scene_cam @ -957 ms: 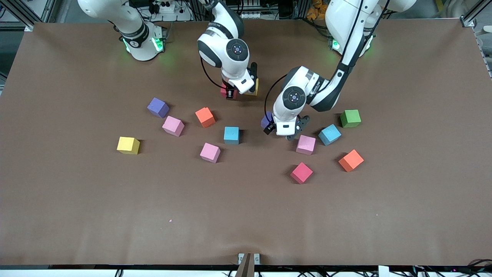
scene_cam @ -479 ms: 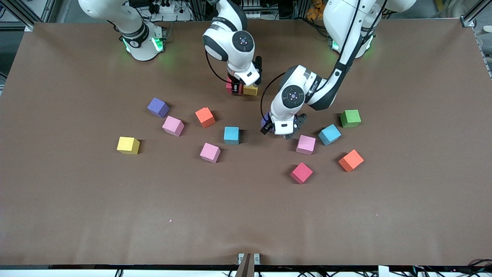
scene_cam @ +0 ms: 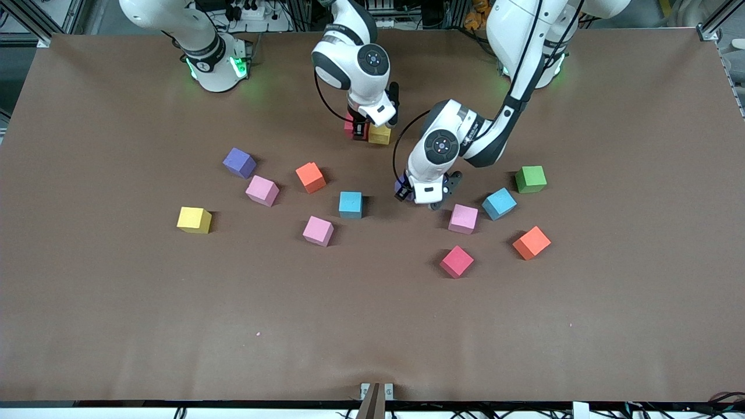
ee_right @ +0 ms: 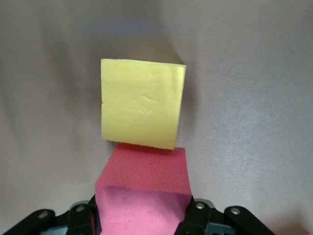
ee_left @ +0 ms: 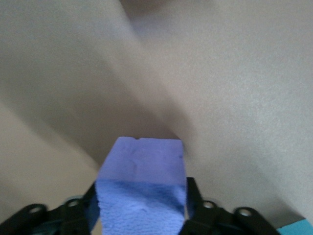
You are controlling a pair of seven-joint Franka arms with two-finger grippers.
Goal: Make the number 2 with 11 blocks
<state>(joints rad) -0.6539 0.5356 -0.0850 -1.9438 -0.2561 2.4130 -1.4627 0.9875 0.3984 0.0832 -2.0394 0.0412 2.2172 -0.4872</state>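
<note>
My right gripper is shut on a red cube, which it holds low against a yellow cube on the table. In the right wrist view the red cube sits between the fingers and touches the yellow cube. My left gripper is closing on a purple cube, which fills the jaws in the left wrist view. Loose cubes lie around: purple, pink, orange, light blue, pink, yellow.
Toward the left arm's end lie a pink cube, a light blue cube, a green cube, an orange cube and a red cube. The brown table stretches bare nearer the front camera.
My right gripper has carried the red cube in against the yellow cube. My left gripper, still open, has shifted slightly toward the right arm's end.
</note>
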